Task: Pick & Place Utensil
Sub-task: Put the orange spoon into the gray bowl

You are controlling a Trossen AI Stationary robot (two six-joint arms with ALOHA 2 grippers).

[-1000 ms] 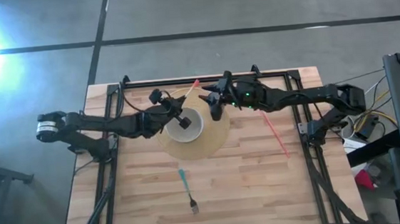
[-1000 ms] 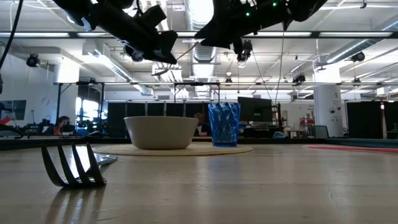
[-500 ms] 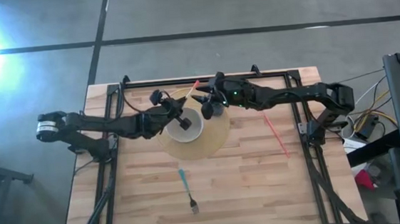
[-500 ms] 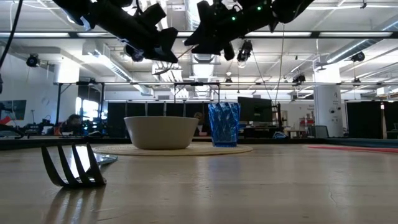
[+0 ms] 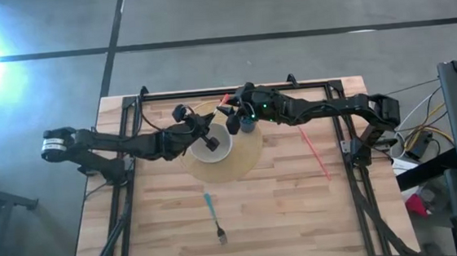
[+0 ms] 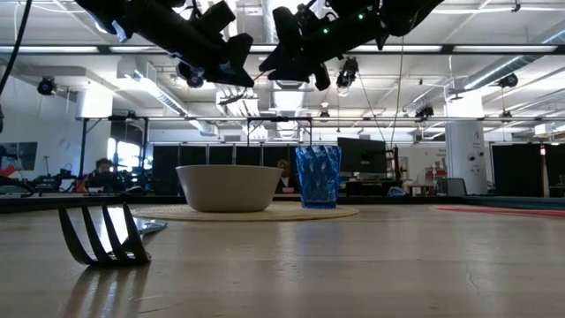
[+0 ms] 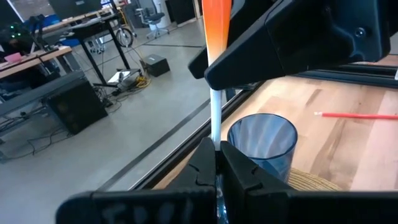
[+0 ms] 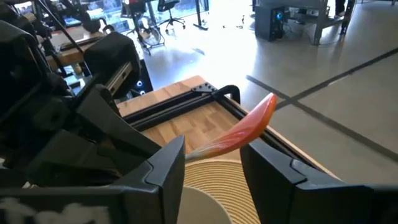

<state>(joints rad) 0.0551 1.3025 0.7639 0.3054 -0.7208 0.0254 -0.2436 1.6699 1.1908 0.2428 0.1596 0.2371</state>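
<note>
Left gripper (image 5: 209,130) is above the white bowl (image 5: 211,145), fingers clenched on a long thin utensil (image 5: 213,105) — pale shaft, orange-red tip pointing toward the back rail of the worktop (image 5: 300,212). Right gripper (image 5: 233,116) is up at the same height, just beside the left one, over the blue cup (image 5: 247,125); its fingers (image 8: 168,168) stand apart on either side of the orange tip, with no visible contact on it. Bowl and cup both sit on the round woven mat (image 5: 247,155), cup just beside the bowl. A teal-handled fork (image 5: 213,215) lies on the bare wood toward the front, well apart from the mat. A red straw-like stick (image 5: 314,154) lies to the right of the mat.
</note>
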